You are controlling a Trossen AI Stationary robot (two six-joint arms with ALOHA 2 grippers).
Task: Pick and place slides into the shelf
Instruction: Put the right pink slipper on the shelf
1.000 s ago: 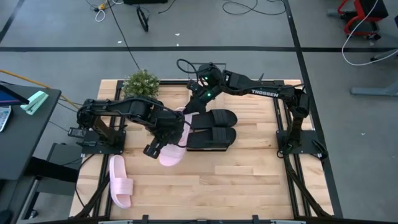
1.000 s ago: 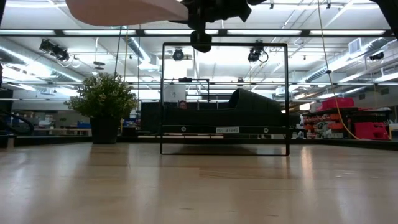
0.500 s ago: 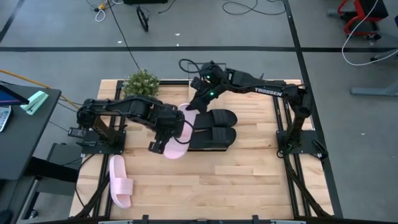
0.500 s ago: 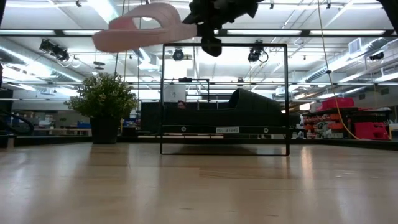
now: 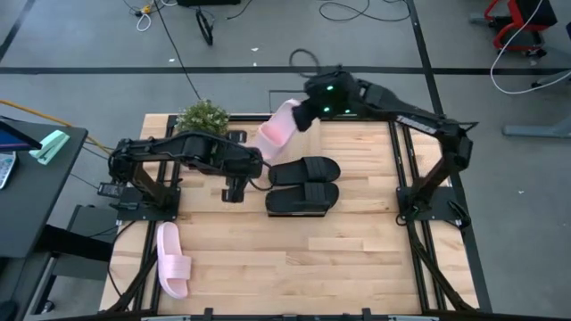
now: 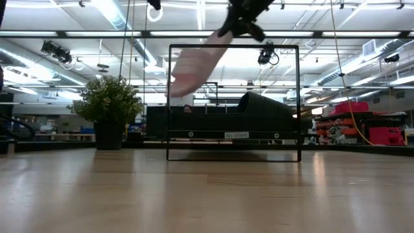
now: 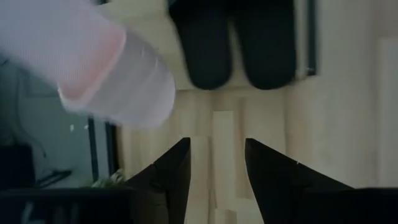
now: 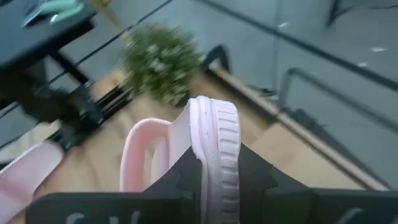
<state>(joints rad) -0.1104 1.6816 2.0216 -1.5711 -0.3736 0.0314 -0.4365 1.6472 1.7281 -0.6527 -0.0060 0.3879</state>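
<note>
Two black slides (image 5: 303, 169) (image 5: 302, 198) lie side by side on the shelf (image 6: 234, 135), which has a black wire frame. My right gripper (image 5: 308, 111) is shut on a pale pink slide (image 5: 279, 127), high above the table's far edge beside the plant. In the low view this slide (image 6: 193, 66) slants down from the gripper (image 6: 240, 22). My left gripper (image 5: 233, 191) hovers open and empty just left of the black slides, its fingers apart (image 7: 214, 163). A second pink slide (image 5: 171, 259) lies sole down on the table near the left front. My right gripper pinches the pink slide's sole (image 8: 216, 163) between its two fingers at one end, the ribbed sole edge standing upright in the gap. The strap (image 8: 144, 155) sits on one side. The slide is lifted clear and tilts down away from the fingers.
A potted plant (image 5: 203, 119) stands at the far left of the slatted tabletop. Arm mounts sit at the left (image 5: 134, 192) and right (image 5: 419, 201) edges. Bare wood (image 5: 312, 259) stretches across the near half of the table.
My left gripper has opened, let go of the pink slide and drawn back slightly toward the far edge. My right gripper, shut on that slide, has carried it up and toward the table's far edge; the slide has tipped from level to slanting.
</note>
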